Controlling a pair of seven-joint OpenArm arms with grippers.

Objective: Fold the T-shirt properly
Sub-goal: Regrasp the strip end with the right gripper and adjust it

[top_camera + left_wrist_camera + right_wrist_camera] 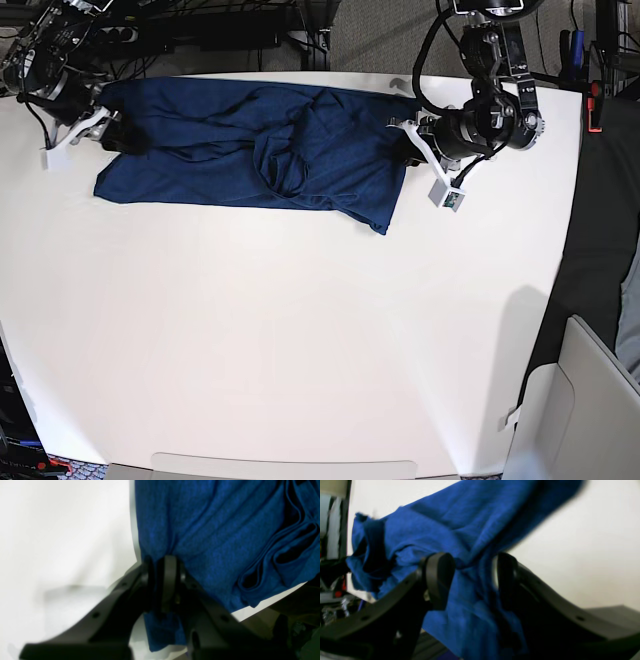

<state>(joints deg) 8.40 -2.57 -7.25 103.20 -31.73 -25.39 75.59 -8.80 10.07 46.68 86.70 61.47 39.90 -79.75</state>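
1. The T-shirt [250, 150] lies spread and rumpled along the far edge of the white worktop [300, 340], bunched in folds near its middle.
2. The left pincer [165, 585] is clamped tight on an edge of the shirt; cloth pokes out below its jaws.
3. The right pincer [472, 580] stands part open, its fingers [440, 577] on either side of a hanging fold of the shirt, not squeezing it.

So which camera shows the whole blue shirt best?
The base view: the T-shirt lies spread across the table's far side, both ends visible. The left wrist view shows only folds by the left gripper; the right wrist view, blurry cloth between the right gripper's fingers.
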